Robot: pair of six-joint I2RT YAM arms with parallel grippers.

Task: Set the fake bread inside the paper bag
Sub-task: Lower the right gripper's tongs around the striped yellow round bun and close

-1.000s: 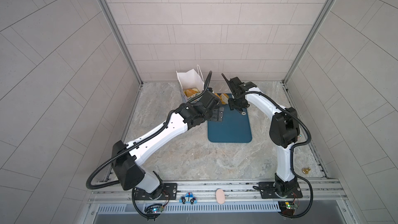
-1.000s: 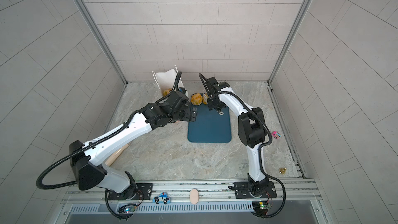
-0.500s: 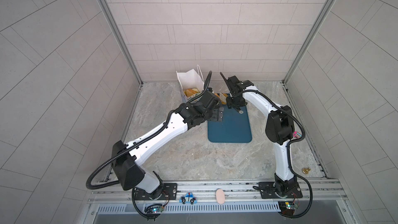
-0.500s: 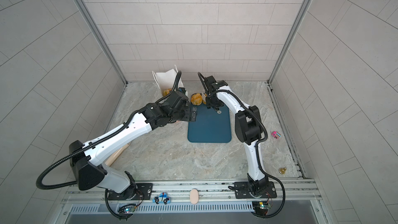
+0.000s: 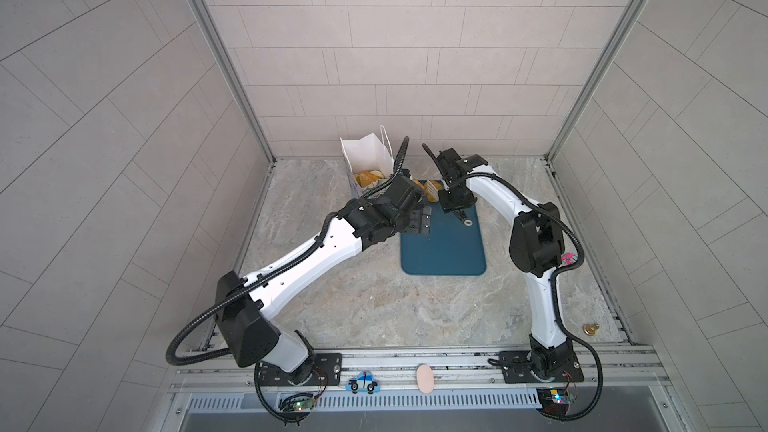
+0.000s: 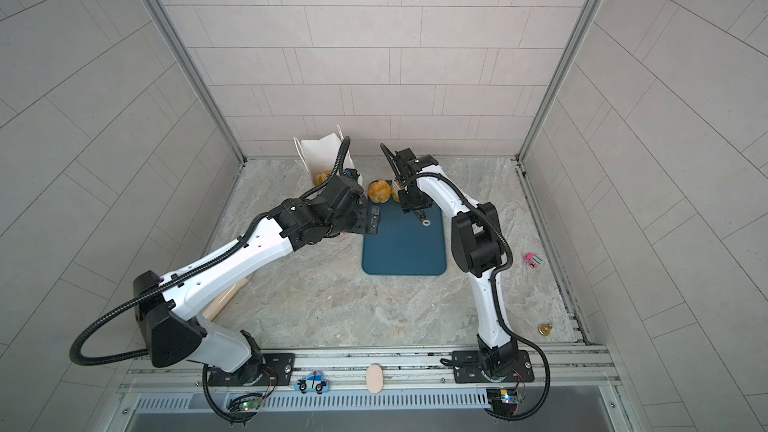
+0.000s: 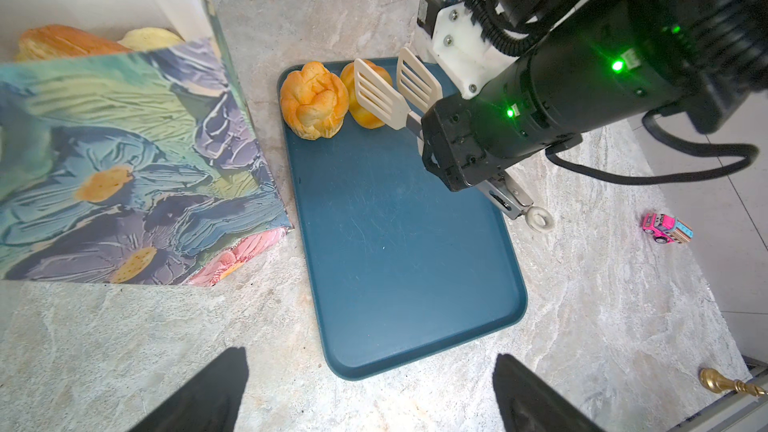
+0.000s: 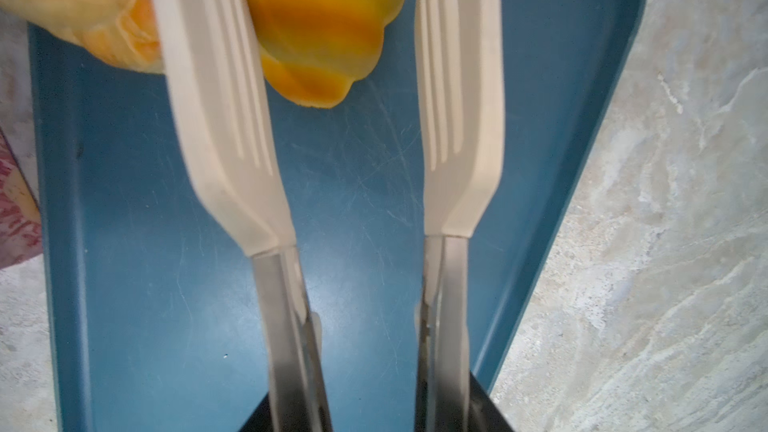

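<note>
Right fingers point(image 8: 484, 409) clenched on tongs point(image 7: 376, 91), blades either side of yellow roll point(image 8: 320, 14) on blue tray point(image 6: 403, 251), upper centre in a top view, beside paper bag point(image 5: 368, 155). Left fingers point(image 7: 208, 392) released. Roll likely light, slick; squeeze mid-body.

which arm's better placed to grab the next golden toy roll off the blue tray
Right. The right gripper holds cream slotted tongs, blades either side of a golden toy roll on the blue tray. The left gripper hangs open and empty, short of it.

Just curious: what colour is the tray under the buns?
Dark teal-blue; the tray shows best in the left wrist view.
</note>
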